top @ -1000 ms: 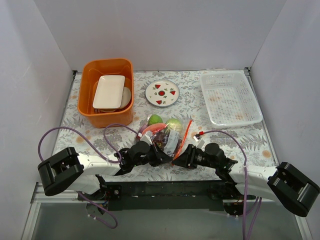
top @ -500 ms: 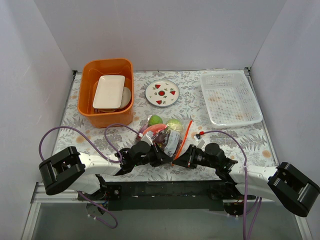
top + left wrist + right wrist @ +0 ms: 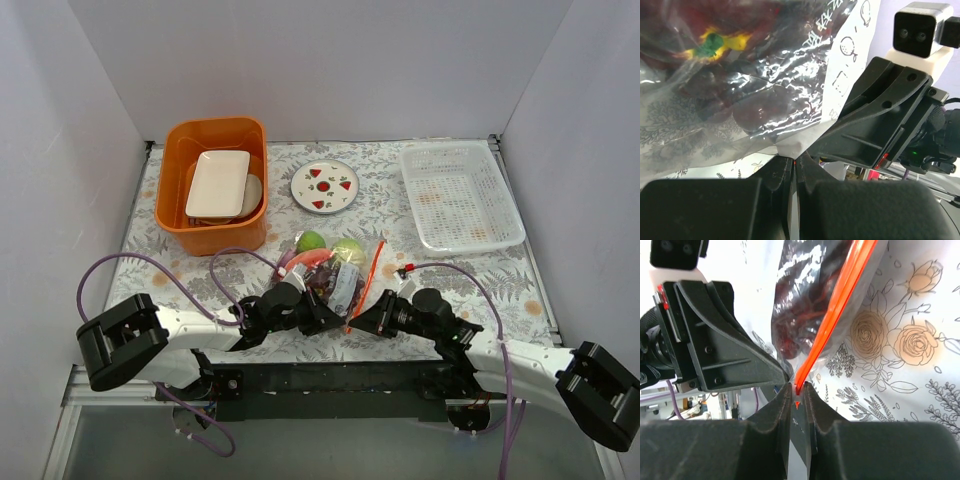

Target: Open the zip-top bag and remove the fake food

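Left pincer (image 3: 792, 167): mine, fully closed, nipping a thin flap at the near edge of the bag (image 3: 740, 75).
Right pincer (image 3: 797, 390): mine, closed down to a narrow gap, clamped on the near end of the zip strip (image 3: 840, 310).
Pincer spacing: both tips low over the worktop (image 3: 390, 205), just beside each other at the bag's near end. Can't tell if they touch.
Bag place: flat on the worktop, centre front, between my two arms. It's near the plate (image 3: 325, 186) but apart from it.
Zip strip: bright orange, runs along the bag's right side, away from my right pincer.
Food (image 3: 311, 240): all in the bag. Two green balls at the far end, a red slice just nearer, dark purple pieces closest to my pincers.
Bin (image 3: 210, 238): orange, far left, with a white dish (image 3: 217, 183) inside.
Basket (image 3: 463, 240): white mesh, far right, well apart from the bag.
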`<state>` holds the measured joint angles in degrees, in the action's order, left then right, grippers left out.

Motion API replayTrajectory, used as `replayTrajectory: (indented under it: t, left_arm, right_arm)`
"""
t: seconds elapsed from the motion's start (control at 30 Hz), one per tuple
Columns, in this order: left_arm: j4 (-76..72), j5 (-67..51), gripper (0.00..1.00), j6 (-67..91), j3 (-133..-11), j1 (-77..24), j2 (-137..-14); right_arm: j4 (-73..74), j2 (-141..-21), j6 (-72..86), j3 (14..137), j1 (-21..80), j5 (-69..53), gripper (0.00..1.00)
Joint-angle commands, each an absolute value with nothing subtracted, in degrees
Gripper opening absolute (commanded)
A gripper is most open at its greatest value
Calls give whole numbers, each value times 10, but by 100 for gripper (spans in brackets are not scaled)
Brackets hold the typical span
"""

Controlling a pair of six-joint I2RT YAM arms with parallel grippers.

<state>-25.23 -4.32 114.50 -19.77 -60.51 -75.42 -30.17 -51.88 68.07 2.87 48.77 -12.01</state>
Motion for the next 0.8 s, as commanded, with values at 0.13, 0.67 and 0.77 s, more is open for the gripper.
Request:
replayTrajectory:
  t: [0.13,0.67,0.77]
  left_arm:
    - [-208,-67,0,1208,-186,-608,-696]
    - [-139,-93,0,1178,-190,-608,-621]
    - [-125,-97,0,1173,-192,-608,-602]
  right_arm:
    - [-221,-469,654,47,473,-45,17]
    - [-31,-413,536,164,327,-47,17]
    - [-7,-417,506,195,279,-67,17]
